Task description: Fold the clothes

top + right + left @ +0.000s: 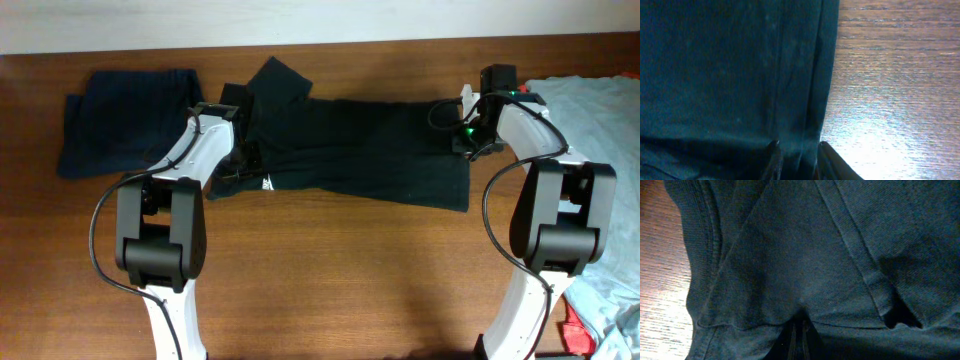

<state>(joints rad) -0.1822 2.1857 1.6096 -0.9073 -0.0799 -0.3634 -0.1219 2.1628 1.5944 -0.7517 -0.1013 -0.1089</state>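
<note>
Near right corner: red garment (575,335), half out of view, not yet dealt with. Farther in, stretched left to right across the table (350,290), the black T-shirt (370,150), small white mark (268,183) at its near edge. Pinched at the left end by the left gripper (243,158), jaws shut on bunched fabric; clamped at the right hem by the right gripper (466,135), jaws narrowed onto the edge. Held at both ends, probably to keep the cloth taut and flat for a fold. Farthest, at the far left, a navy garment (125,125) lying folded; along the right edge, a light grey-blue garment (600,110) heaped aside.
</note>
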